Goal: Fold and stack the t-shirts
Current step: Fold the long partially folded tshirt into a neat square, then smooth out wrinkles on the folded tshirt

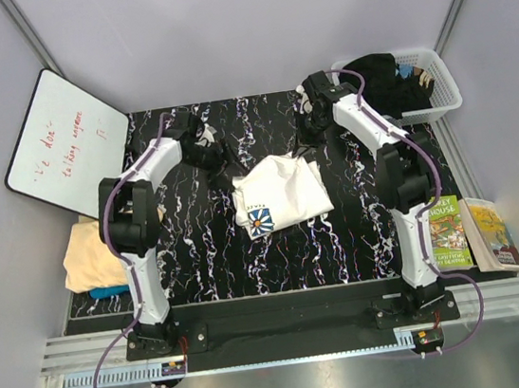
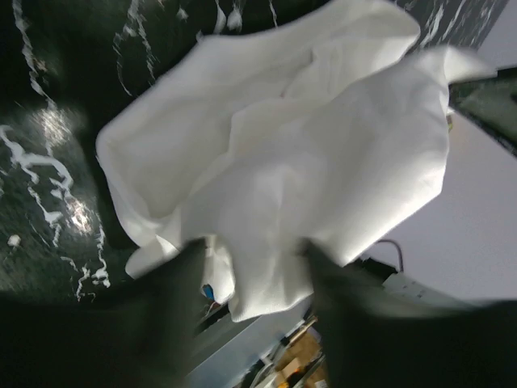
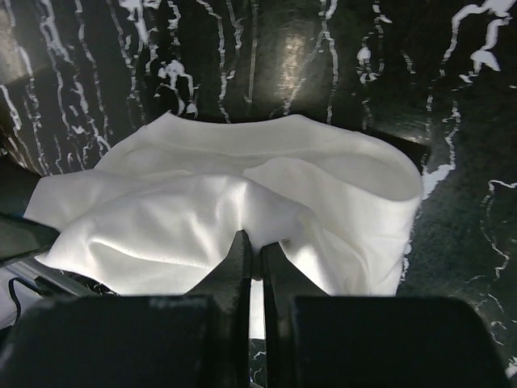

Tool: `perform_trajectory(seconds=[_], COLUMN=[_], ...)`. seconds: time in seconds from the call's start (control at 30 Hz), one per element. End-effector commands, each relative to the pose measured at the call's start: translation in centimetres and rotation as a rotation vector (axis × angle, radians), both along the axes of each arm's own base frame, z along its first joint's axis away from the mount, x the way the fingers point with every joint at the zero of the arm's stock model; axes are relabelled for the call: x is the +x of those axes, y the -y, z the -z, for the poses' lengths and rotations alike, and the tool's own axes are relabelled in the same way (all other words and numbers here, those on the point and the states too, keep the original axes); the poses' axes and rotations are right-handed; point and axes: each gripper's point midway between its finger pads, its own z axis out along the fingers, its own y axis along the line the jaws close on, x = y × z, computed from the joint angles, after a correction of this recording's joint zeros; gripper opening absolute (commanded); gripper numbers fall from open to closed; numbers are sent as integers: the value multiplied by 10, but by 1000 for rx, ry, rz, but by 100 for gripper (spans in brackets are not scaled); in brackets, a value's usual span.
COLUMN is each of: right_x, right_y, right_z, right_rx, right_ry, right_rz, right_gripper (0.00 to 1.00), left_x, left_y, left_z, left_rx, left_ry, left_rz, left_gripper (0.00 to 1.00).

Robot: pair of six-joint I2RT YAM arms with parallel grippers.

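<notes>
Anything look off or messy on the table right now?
The white t-shirt at centre is rumpled and sits askew, folded edges not lined up. The right gripper pinches one edge; the left gripper hangs open above it. Nothing looks spilled or damaged.

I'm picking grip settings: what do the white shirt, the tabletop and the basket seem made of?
White shirt: soft matte cloth, probably cotton knit; it creases and drapes. Tabletop: hard, glossy black with white marble veining, possibly a printed sheet; it shows glare. Basket: white plastic, judging by slotted moulded walls.
</notes>
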Motion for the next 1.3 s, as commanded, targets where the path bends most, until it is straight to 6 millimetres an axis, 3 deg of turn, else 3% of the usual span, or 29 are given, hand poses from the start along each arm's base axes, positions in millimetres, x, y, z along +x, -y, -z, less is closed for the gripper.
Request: perform_trajectory(seconds=[0.0, 0.03, 0.1, 0.17, 0.2, 0.23, 0.4, 0.47, 0.5, 0.53, 0.6, 0.63, 0.67, 0.7, 0.77, 0.8, 0.87, 0.93, 1.03, 1.27], right_x=[14, 14, 16, 18, 18, 18, 14, 9, 1, -3, -11, -15, -18, -27, -36, -45, -52, -60, -69, -75], right_y=[22, 23, 26, 30, 33, 35, 34, 26, 17, 14, 11, 11, 12, 15, 19, 24, 30, 40, 46, 48], right_z=[10, 11, 12, 1, -6, -21, -74, -89, -87, -87, -70, -60, -52, -37, -27, -15, -12, -3, 10, 27], right_rx=[-83, -92, -109, -121, -127, -131, -74, -14, 37, 60, 79, 77, 74, 59, 43, 18, -8, -50, -76, -90], right_ry=[-24, -27, -33, 1, 18, 55, 174, 203, 176, 164, 97, 57, 32, -18, -48, -79, -79, -86, -115, -154], right_rz=[77, 77, 84, 90, 94, 101, 101, 81, 51, 44, 57, 76, 83, 93, 103, 111, 110, 107, 103, 99], right_gripper=[4, 9, 29, 56, 61, 71, 82, 81, 80, 78, 76, 76, 76, 76, 76, 76, 76, 76, 76, 75], left_x=[14, 14, 14, 12, 10, 6, -1, -7, -10, -14, -17, -21, -23, -26, -32, -37, -40, -46, -54, -64], left_y=[-8, -10, -17, -23, -24, -25, -19, -3, 3, 14, 26, 32, 35, 38, 38, 36, 29, 23, 19, 10], left_z=[-2, -8, -13, -28, -34, -49, -89, -94, -91, -91, -78, -73, -67, -54, -43, -35, -26, -19, -13, -1], left_rx=[-10, -10, 19, 45, 51, 51, 50, -1, -20, -39, -59, -60, -57, -53, -48, -30, 14, 38, 62, 109], left_ry=[-29, -15, 7, 58, 76, 119, 298, 332, 324, 321, 281, 264, 238, 195, 146, 124, 118, 107, 89, 78], left_rz=[-28, -31, -45, -57, -57, -54, 3, 48, 63, 90, 116, 130, 124, 126, 115, 109, 89, 82, 76, 88], left_gripper=[99, 99, 99, 99, 99, 99, 99, 99, 98, 88, 40, 21, 10, 6, 11, 18, 47, 64, 74, 80])
